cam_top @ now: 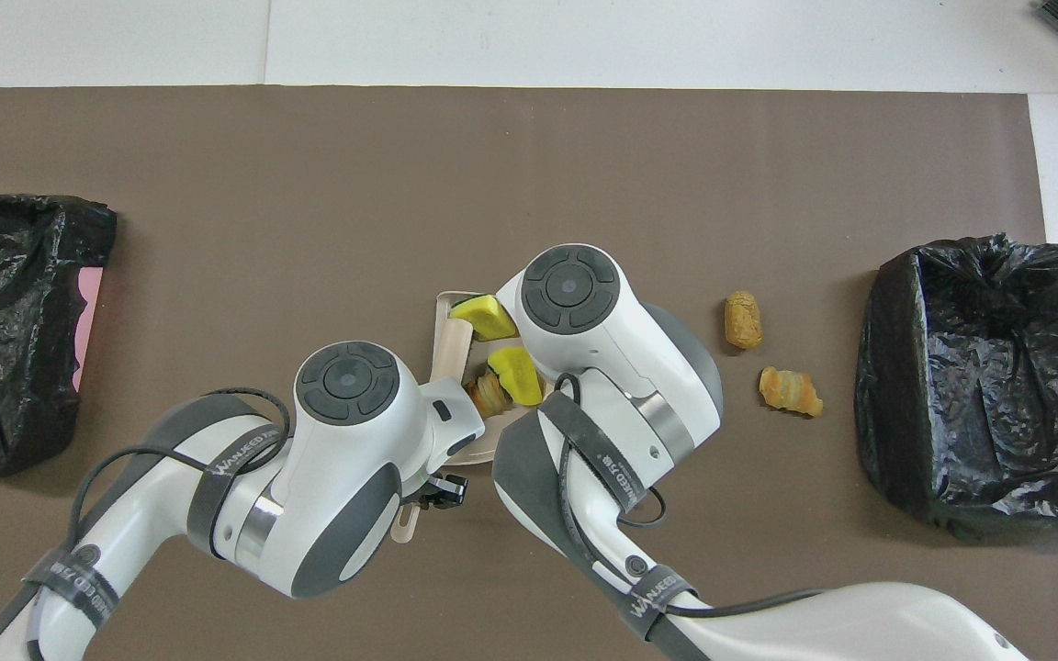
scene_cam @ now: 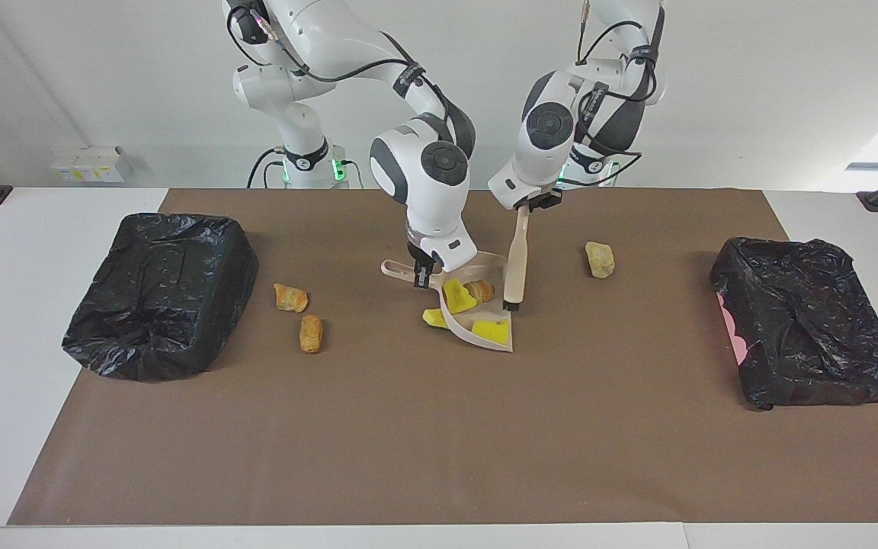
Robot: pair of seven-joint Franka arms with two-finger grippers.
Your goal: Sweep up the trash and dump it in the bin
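My right gripper (scene_cam: pixel 422 273) is shut on the handle of the beige dustpan (scene_cam: pixel 494 267), which rests tilted on the mat. In the pan lie two yellow sponge pieces (scene_cam: pixel 456 296) (scene_cam: pixel 491 329) and a brown bread chunk (scene_cam: pixel 479 290). A third yellow piece (scene_cam: pixel 433 317) sits just outside the pan. My left gripper (scene_cam: pixel 536 204) is shut on the brush (scene_cam: pixel 515 263), held nearly flat with its bristles at the pan's mouth. Two bread chunks (scene_cam: pixel 290 297) (scene_cam: pixel 311 333) lie toward the right arm's end. A beige rock-like chunk (scene_cam: pixel 600 259) lies toward the left arm's end.
Two bins lined with black bags stand at the table's ends, one (scene_cam: pixel 161 293) at the right arm's end and one (scene_cam: pixel 809 332) at the left arm's. From overhead, the arms cover most of the dustpan (cam_top: pixel 442 298); the bread chunks (cam_top: pixel 743 319) (cam_top: pixel 791 390) show beside the bin (cam_top: pixel 984 376).
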